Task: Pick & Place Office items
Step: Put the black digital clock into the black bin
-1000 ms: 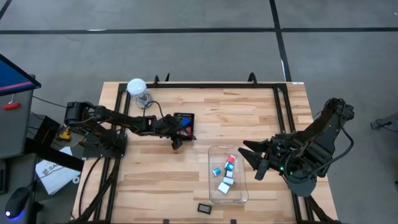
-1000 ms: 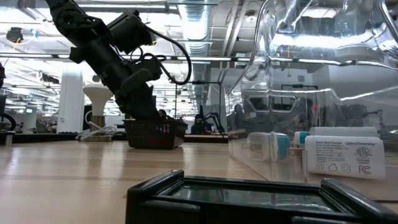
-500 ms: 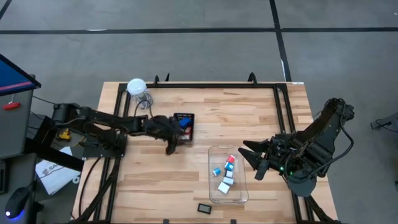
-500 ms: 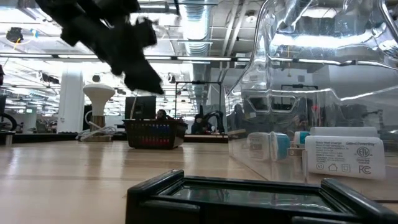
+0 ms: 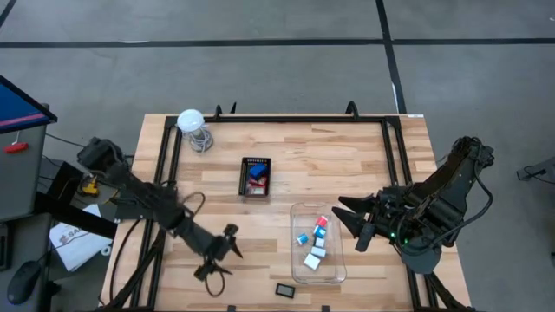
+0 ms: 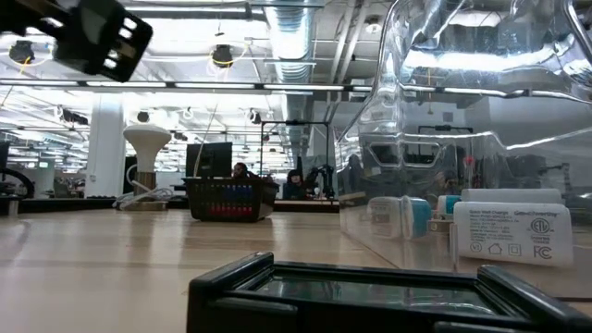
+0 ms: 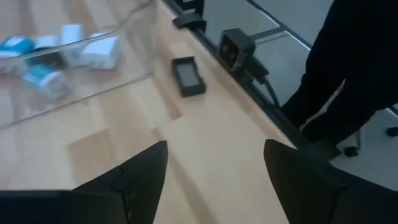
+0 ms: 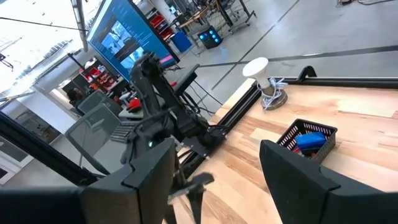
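Observation:
My left gripper (image 5: 224,254) (image 7: 214,180) hovers open over bare wood near the table's front edge, left of the clear plastic box (image 5: 316,243), with nothing between its fingers. A flat black rectangle (image 5: 285,289) (image 7: 188,76) lies on the table ahead of it, by the front edge. Several white and cyan-and-red office items (image 5: 314,245) (image 7: 50,59) lie in the clear box. Blue and red pieces (image 5: 256,172) sit in the black mesh tray (image 5: 255,178) (image 8: 310,140). My right gripper (image 5: 345,224) (image 8: 214,180) waits open, raised at the right beside the box.
A white ball-shaped thing on a wire coil (image 5: 192,126) stands at the far left corner. Black rails (image 5: 286,117) frame the table. In the low view the black rectangle (image 6: 370,291) fills the foreground, with the clear box (image 6: 462,185) at the right.
My left gripper has left the black mesh tray, risen a little and swung fast toward the table's near edge, turning as it went. It now stands left of the clear box. The tray stays where it was, its blue and red pieces now uncovered.

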